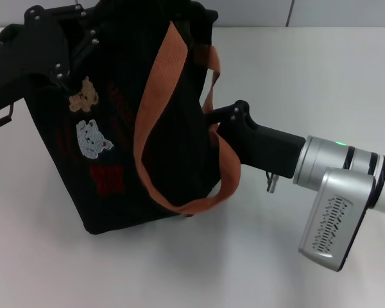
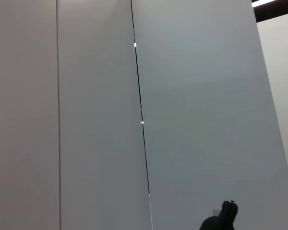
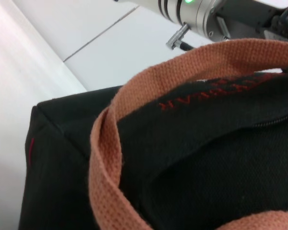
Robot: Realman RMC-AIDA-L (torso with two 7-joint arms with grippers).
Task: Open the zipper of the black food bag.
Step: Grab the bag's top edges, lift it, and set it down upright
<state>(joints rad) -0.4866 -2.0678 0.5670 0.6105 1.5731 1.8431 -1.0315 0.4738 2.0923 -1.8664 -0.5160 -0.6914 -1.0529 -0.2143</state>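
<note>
Both arms are at the black food bag (image 1: pixel 135 135), which stands tipped on the white bench (image 1: pixel 295 90), leaning over toward the robot's left, its bear patches (image 1: pixel 90 119) facing the head camera and its orange webbing handles (image 1: pixel 155 109) draped down the front. The left end effector (image 1: pixel 77 45) is up against the bag's upper left corner, and the right end effector (image 1: pixel 226 119) presses in at the bag's right side just behind a handle; for both, the fingertips are hidden by black fabric, so I cannot tell whether either is open, closed or gripping anything. In the right wrist view a short stretch of the zipper (image 3: pixel 273 120) shows as a dark track running along the top panel, and that stretch looks closed; the silver pull tab is not visible in any view. My judgement is that the task is at an early stage: the bag is being steadied, while most of the opening remains to be done.
</note>
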